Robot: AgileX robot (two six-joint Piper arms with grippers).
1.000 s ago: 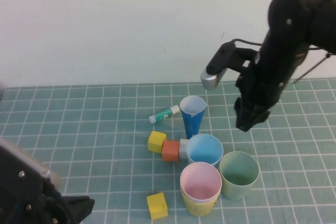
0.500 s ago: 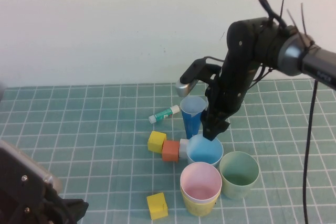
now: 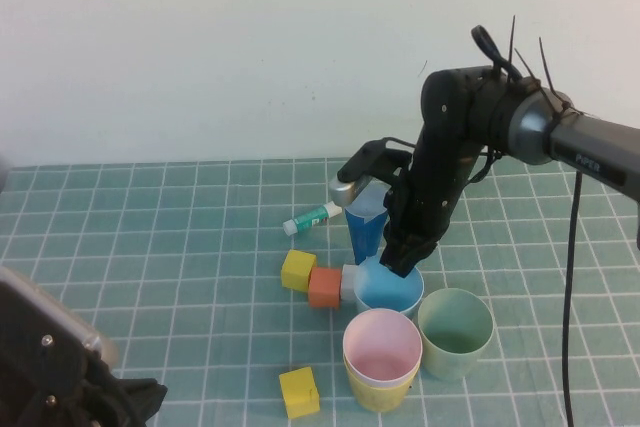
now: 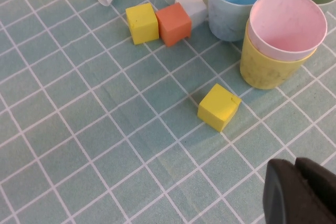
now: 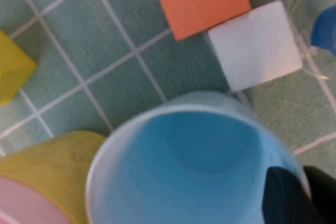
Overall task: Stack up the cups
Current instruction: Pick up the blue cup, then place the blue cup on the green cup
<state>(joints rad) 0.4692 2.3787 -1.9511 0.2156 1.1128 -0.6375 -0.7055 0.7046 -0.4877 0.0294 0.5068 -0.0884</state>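
Observation:
The light blue cup (image 3: 392, 290) stands upright mid-table. My right gripper (image 3: 398, 265) reaches down onto its far rim; in the right wrist view one finger is inside the light blue cup (image 5: 184, 166) and one outside, and the right gripper (image 5: 304, 182) is shut on the wall. The pink cup (image 3: 381, 343) sits nested in the yellow cup (image 3: 380, 393) just in front. Beside them on the right is the pale green cup (image 3: 455, 333). My left gripper (image 4: 296, 182) hangs shut and holds nothing at the near left corner, over bare mat.
A narrow dark blue cone cup (image 3: 365, 227) stands right behind the light blue one, against the right arm. A yellow cube (image 3: 298, 269), orange cube (image 3: 324, 287) and white cube (image 3: 350, 282) line up to its left. A tube (image 3: 312, 217) lies behind; another yellow cube (image 3: 299, 392) lies in front.
My right arm came down and to the left from above the table's right side, and its jaws closed onto the light blue cup's rim. The left arm stayed put.

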